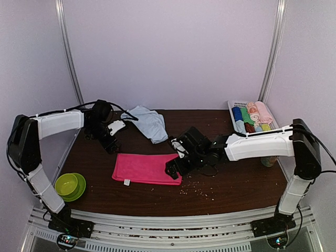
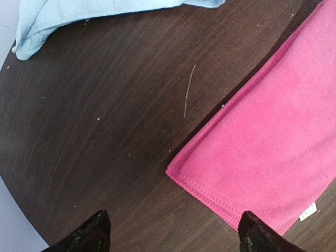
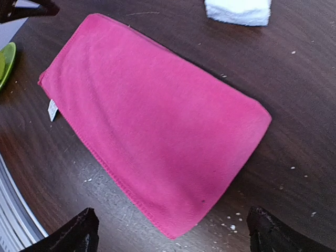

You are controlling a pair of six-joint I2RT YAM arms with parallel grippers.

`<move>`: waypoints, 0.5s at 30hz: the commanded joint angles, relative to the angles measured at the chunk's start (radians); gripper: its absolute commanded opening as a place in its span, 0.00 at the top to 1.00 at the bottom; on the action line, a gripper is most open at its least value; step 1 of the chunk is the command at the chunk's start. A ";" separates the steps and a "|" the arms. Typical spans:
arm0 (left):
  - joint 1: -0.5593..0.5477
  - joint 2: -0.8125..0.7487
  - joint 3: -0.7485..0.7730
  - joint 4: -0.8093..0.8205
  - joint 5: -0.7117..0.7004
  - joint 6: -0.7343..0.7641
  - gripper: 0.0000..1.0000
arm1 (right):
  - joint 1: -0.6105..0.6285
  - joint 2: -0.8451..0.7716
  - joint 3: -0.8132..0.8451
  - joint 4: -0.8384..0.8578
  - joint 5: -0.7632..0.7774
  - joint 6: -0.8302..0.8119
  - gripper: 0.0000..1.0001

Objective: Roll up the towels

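The magenta-pink towel [image 1: 147, 168] lies flat and folded on the dark table, white tag at its near left corner. It shows in the left wrist view [image 2: 273, 142] and the right wrist view [image 3: 152, 121]. The pale blue towel [image 1: 147, 122] lies crumpled behind it, its edge also in the left wrist view [image 2: 63, 16]. My left gripper [image 1: 111, 145] is open and empty, above the table just left of the pink towel's far left corner. My right gripper [image 1: 176, 169] is open and empty, above the pink towel's right end.
A white basket [image 1: 237, 106] with small rolled cloths in several colours stands at the back right. A green bowl [image 1: 70, 185] sits at the near left edge. Crumbs lie scattered on the table [image 1: 231, 181] near the right gripper.
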 commanded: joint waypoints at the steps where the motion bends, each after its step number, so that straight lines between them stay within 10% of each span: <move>1: 0.004 -0.016 -0.072 -0.020 0.024 -0.040 0.15 | -0.023 -0.051 0.032 -0.056 0.184 -0.047 0.00; 15: 0.005 0.119 -0.027 -0.025 0.069 -0.114 0.31 | -0.035 -0.015 0.090 -0.117 0.304 -0.057 0.01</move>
